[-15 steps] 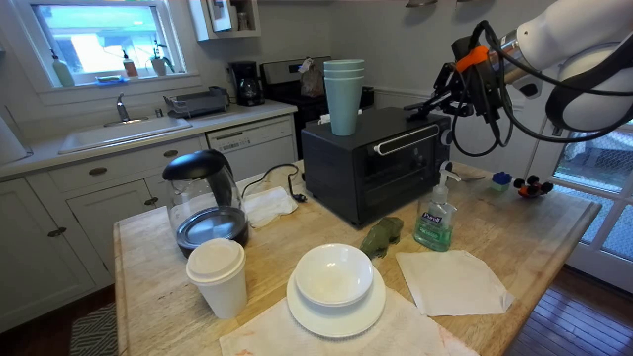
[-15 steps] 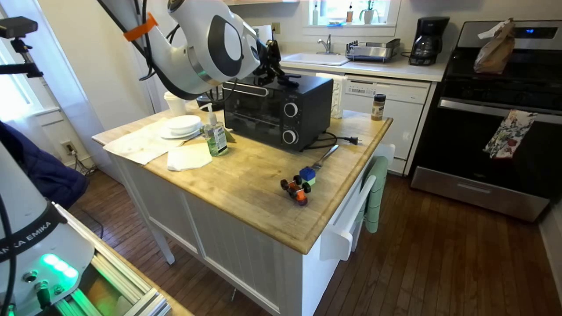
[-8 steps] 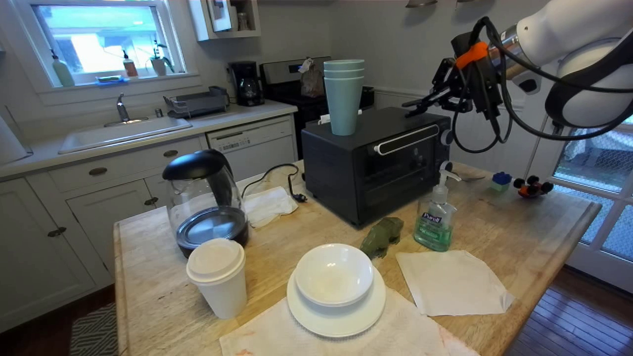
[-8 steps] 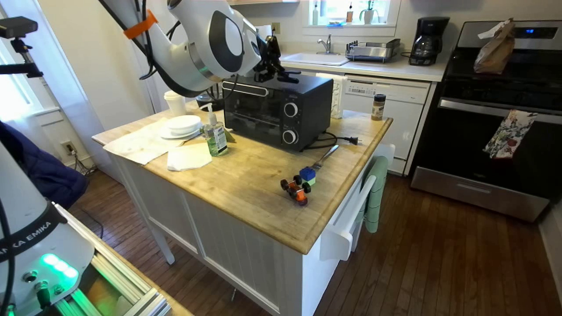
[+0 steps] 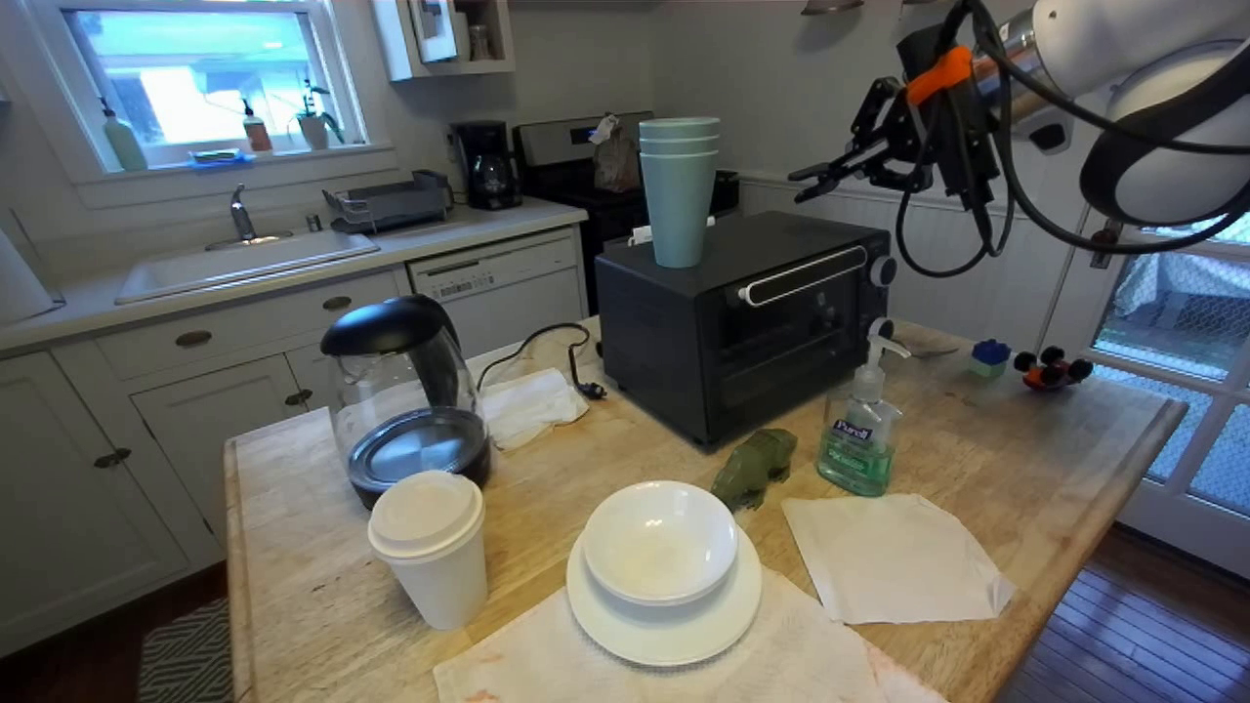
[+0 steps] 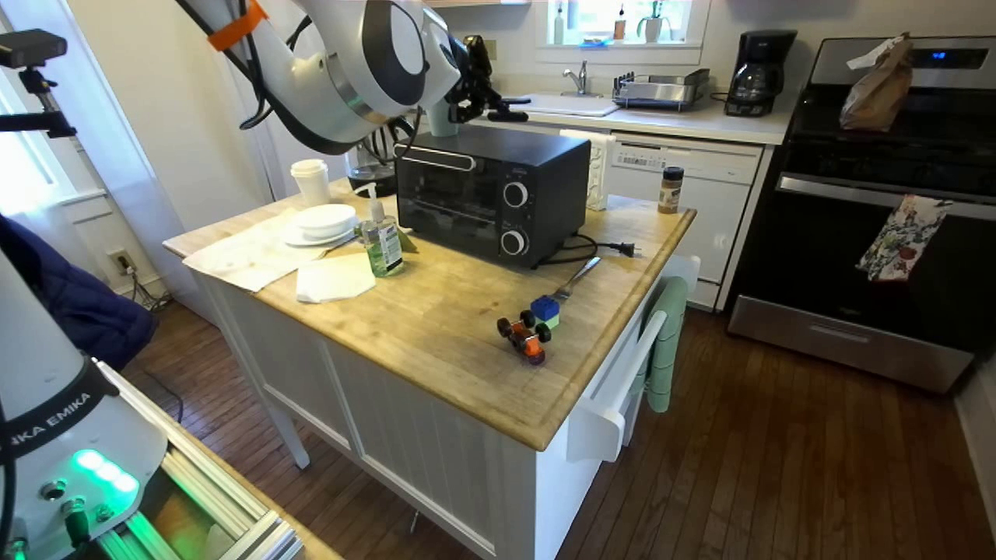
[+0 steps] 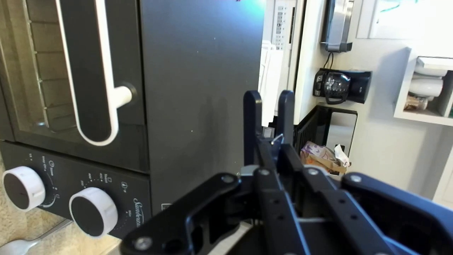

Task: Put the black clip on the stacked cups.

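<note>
- Above the toaster oven (image 5: 654, 332), the gripper (image 5: 799, 186) hung with its fingers pinched on the black clip (image 7: 275, 151).
- At the toaster oven's left in an exterior view, the stacked cups (image 5: 678, 200) stood upright, apart from the clip.
- Near, on the table (image 5: 625, 439), a bowl (image 5: 661, 547) sat on a plate (image 5: 674, 644), left of the sanitizer bottle (image 5: 859, 444).

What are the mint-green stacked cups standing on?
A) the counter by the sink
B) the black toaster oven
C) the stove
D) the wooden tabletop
B: in an exterior view, the base of the stacked cups sits on top of the toaster oven, toward the end away from its knobs.
</note>
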Robot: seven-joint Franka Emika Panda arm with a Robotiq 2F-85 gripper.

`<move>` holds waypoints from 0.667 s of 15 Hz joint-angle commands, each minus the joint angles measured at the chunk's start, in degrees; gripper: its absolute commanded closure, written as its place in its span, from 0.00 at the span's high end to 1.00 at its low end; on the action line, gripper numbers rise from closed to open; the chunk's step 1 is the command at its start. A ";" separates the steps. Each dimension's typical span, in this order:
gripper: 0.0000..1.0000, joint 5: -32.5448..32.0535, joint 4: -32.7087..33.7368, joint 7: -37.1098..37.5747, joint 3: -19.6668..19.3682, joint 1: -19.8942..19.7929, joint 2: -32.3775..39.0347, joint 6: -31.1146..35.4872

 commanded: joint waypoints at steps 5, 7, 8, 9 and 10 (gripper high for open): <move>0.03 -1.70 -0.11 -8.60 -0.60 0.84 -1.71 0.27; 0.03 -0.77 -0.31 -14.59 -0.82 1.35 -2.53 0.09; 0.03 -0.59 -0.48 -17.25 -0.77 1.48 -3.06 0.20; 0.03 -0.09 -0.60 -20.06 -0.71 1.64 -3.62 0.41; 0.03 1.12 -0.95 -23.26 -0.63 2.01 -4.52 0.56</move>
